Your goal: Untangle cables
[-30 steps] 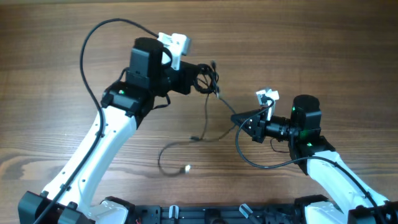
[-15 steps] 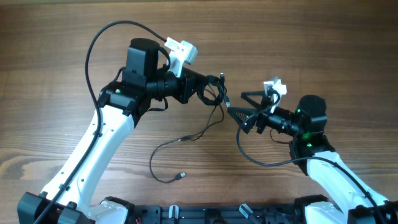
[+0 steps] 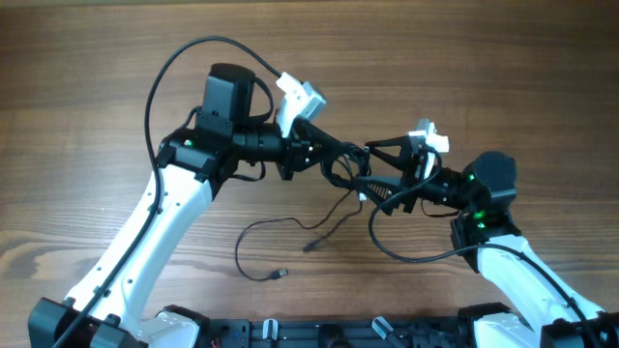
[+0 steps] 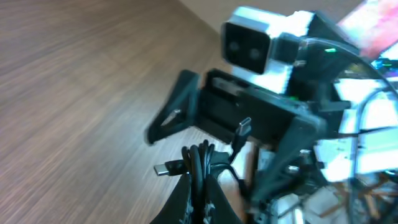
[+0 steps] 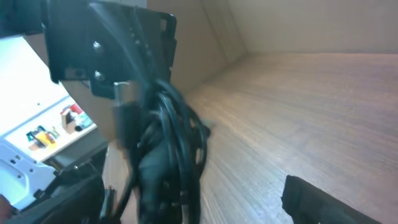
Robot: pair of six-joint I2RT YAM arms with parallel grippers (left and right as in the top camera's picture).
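The left gripper (image 3: 327,159) is clamped tight on a bunched knot of thin black cables (image 3: 346,174), holding it above the middle of the brown wooden table (image 3: 97,116). The right gripper (image 3: 380,172) faces it from the right with its jaws spread wide and nothing in them; the knot hangs just at their mouth, and whether it touches them cannot be told. Loose strands drop from the knot to the near left, curling on the table and ending in a small plug (image 3: 280,275).
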